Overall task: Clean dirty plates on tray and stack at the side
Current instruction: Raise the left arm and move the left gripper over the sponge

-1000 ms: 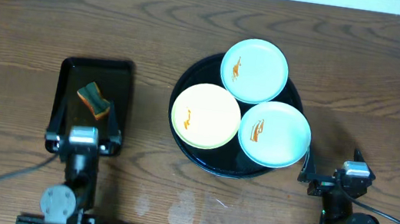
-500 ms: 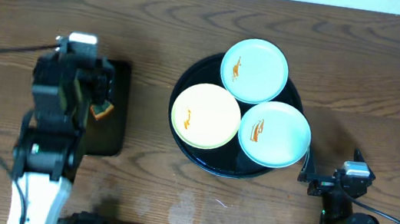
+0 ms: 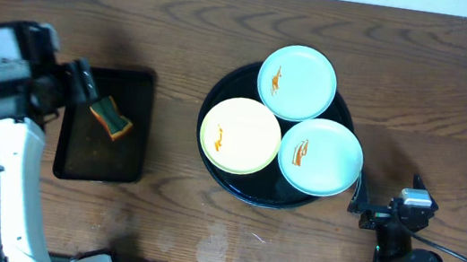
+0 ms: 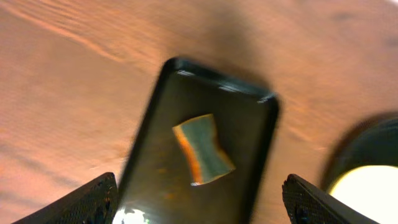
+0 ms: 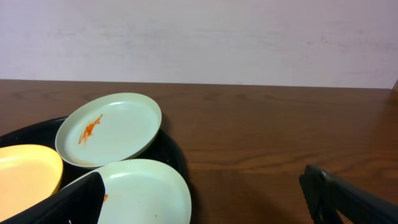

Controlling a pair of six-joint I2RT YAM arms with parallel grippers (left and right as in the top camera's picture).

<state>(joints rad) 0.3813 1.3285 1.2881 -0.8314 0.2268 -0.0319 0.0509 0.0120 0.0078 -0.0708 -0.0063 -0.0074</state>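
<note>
Three plates (image 3: pixel 240 135) — each orange-smeared — crowd the tray (image 3: pixel 239 191); left fingers (image 4: pixel 87 202), right fingers (image 5: pixel 348 202) wide.

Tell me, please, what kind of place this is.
Probably a robot test bench staged for dish cleaning, not a real kitchen: a wooden table, a white robot arm, smeared plates on a round black tray.
</note>
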